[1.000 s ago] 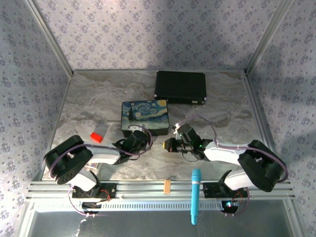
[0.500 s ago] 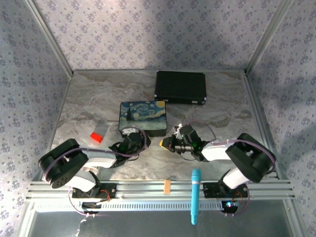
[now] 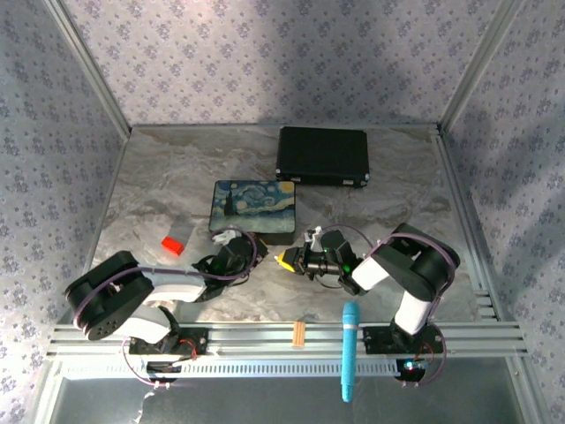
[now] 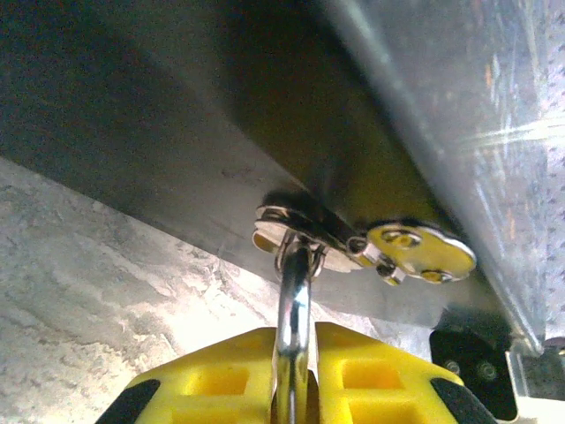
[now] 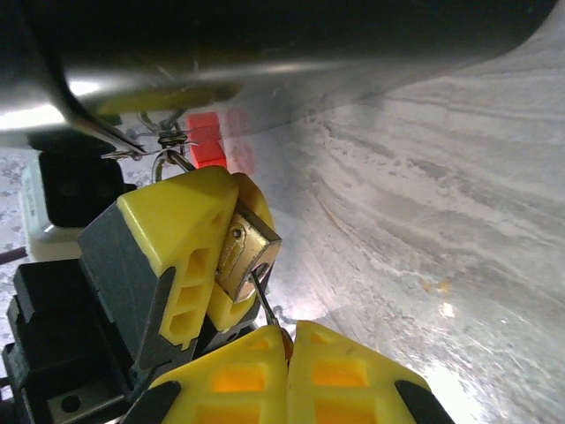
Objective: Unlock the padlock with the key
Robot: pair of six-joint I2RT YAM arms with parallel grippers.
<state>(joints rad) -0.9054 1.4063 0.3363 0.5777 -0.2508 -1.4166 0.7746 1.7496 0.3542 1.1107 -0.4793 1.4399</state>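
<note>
The right gripper (image 5: 287, 340) sits further left than a second ago, close against the left gripper (image 4: 296, 349). It is pressed together on the key (image 5: 262, 299), whose tip meets the padlock (image 5: 245, 252). The left gripper pinches the padlock, its shackle (image 4: 294, 287) through the box (image 3: 253, 208) clasp (image 4: 296, 231). Judged: key entering; turning and shackle release remain.

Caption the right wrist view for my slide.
The right gripper holds the key to the base of the padlock, clamped in the left gripper.
</note>
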